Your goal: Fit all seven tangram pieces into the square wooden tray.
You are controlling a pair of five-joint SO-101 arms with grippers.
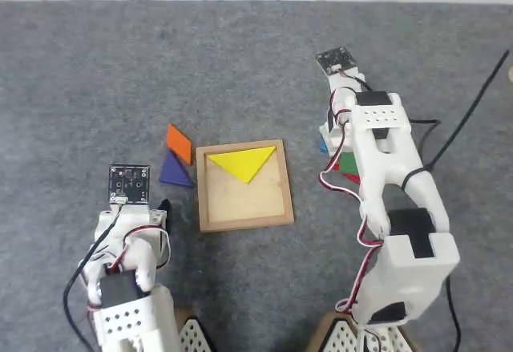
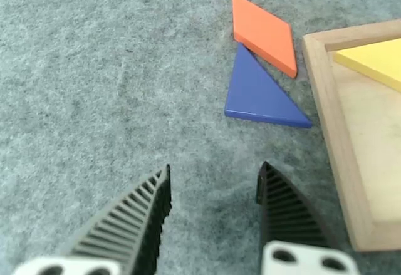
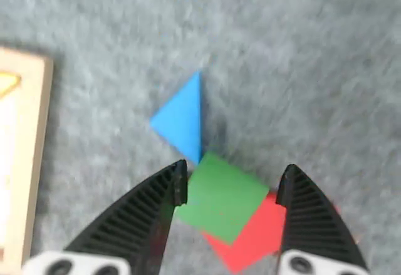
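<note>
1. The right gripper (image 3: pixel 235 171) is partly open, and the green square (image 3: pixel 222 203) lies just under its jaws, right of the wooden tray (image 1: pixel 240 223).
2. The left gripper (image 2: pixel 215 170) is open too, but it is left of the tray, much farther from the square.

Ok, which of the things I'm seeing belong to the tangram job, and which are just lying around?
Job:
wooden tray
yellow triangle, inside the tray
orange parallelogram
dark blue triangle
light blue triangle
green square
red piece, against the square

Just lying about:
grey mat
black cable, beside the right arm
</note>
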